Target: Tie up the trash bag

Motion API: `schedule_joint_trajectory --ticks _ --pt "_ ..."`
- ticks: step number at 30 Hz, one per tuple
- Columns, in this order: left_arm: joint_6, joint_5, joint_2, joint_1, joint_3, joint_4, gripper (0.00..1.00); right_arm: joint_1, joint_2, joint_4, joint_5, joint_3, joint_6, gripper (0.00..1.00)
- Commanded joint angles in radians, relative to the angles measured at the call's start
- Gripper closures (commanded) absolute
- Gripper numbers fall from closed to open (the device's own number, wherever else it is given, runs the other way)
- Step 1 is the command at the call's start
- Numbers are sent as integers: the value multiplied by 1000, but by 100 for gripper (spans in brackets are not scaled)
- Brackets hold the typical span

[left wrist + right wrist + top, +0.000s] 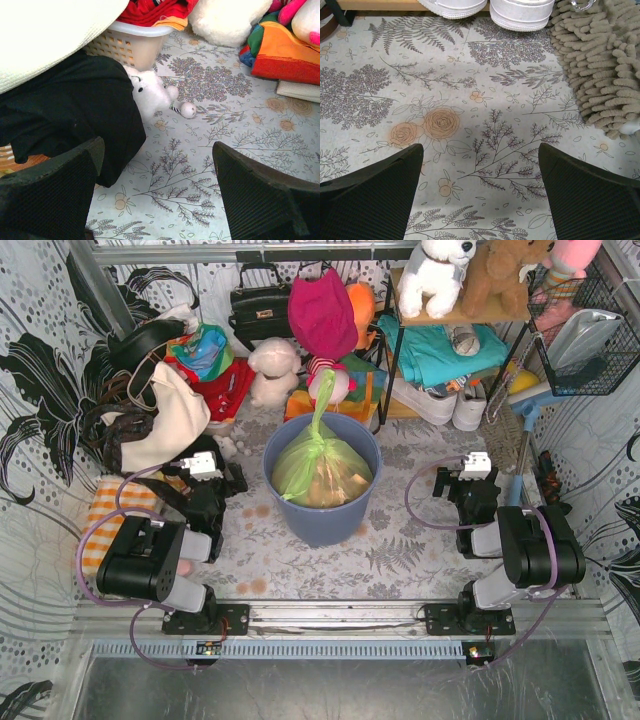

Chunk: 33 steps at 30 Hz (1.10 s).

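Trash bag (322, 468) sits in the blue-grey bin (322, 525), neck gathered upward; left gripper (157, 148) and right gripper (480, 150) lie spread, empty, either side; you'd best pinch the neck low.

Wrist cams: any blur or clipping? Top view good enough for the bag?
Left wrist: white cloth nearly clipped, floral tablecloth sharp. Right wrist: tablecloth sharp, soft shadows only, fingers dark but textured. Top external: even light, no glare; trash bag crisp, brown paper visible through it.
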Motion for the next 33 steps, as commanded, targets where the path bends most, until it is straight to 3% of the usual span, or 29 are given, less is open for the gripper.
schedule_joint_trajectory --ticks 1,33 --pt "-4 -11 6 9 18 29 2 -6 3 71 7 -23 19 3" --pt "-5 -9 10 9 25 25 2 -7 3 34 -1 0 26 3"
